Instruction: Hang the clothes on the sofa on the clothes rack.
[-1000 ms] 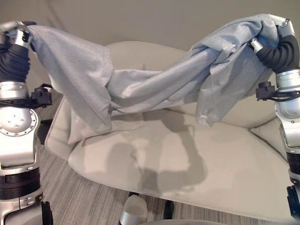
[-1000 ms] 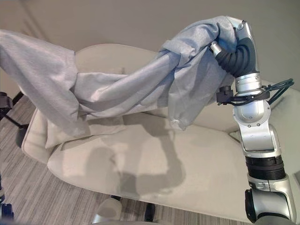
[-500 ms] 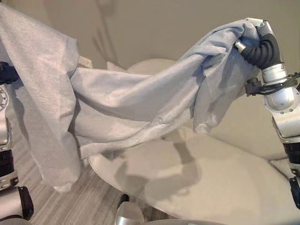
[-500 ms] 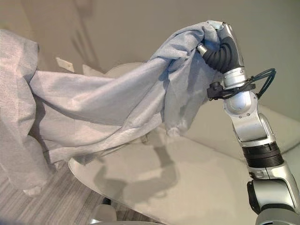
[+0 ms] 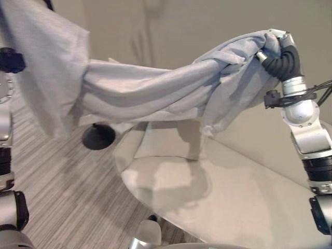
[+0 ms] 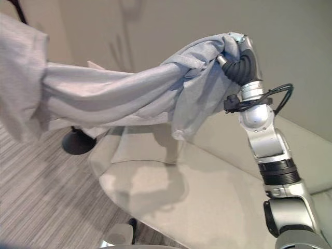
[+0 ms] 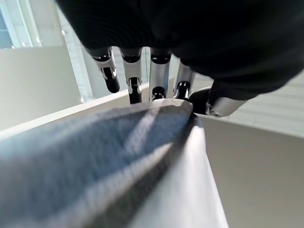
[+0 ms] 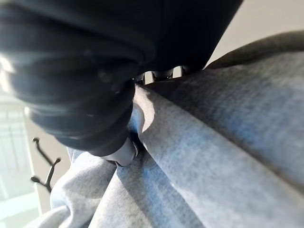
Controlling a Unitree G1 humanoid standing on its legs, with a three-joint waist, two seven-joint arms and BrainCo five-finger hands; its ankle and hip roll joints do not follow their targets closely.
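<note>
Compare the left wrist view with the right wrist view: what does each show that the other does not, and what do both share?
The left wrist view alone shows the left hand, its fingers curled over a fold of the grey garment, with a pale wall behind. The right wrist view alone shows the right hand closed on the cloth, and the dark hooks of the clothes rack in the distance. Both share the grey garment gripped under a dark ribbed cover.

I see the grey garment (image 5: 155,93) stretched between my raised hands, barring the air between them. Below my right hand (image 6: 239,54) the beige sofa (image 5: 249,197) blocks; below my left, the rack's round black base (image 5: 98,137) stands on open floor (image 5: 62,197).
</note>
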